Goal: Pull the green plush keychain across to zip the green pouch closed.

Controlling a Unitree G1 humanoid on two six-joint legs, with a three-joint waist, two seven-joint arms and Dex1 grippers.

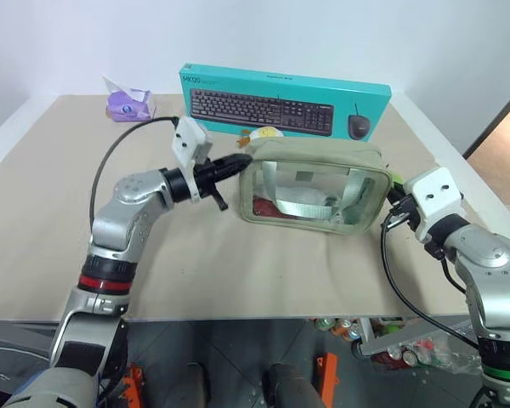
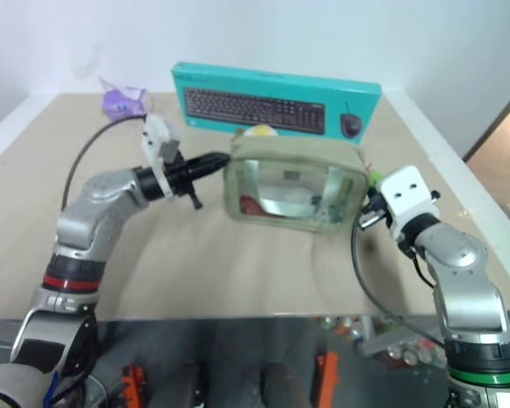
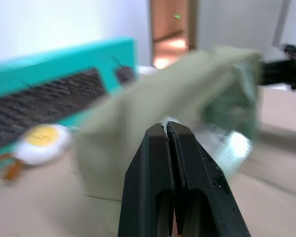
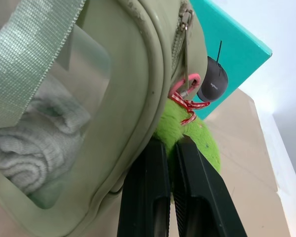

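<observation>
The green pouch [image 1: 314, 185] lies in the middle of the table, its clear window facing me. My left gripper [image 1: 245, 160] is at the pouch's upper left corner; in the left wrist view its fingers [image 3: 187, 168] are shut, with nothing pinched at the tips. At the pouch's right end hangs the green plush keychain [image 4: 203, 140] on a red cord from the zipper pull [image 4: 186, 22]. My right gripper [image 4: 170, 144] is shut on the plush. The keychain [image 1: 397, 180] peeks out just above the right gripper [image 1: 393, 202].
A teal keyboard box [image 1: 285, 100] stands right behind the pouch. A fried-egg plush [image 1: 266, 133] lies between them. A purple packet [image 1: 129, 104] sits at the far left. The table's right edge [image 1: 459, 170] is close to my right arm. Folded cloth [image 4: 34, 148] shows inside the pouch.
</observation>
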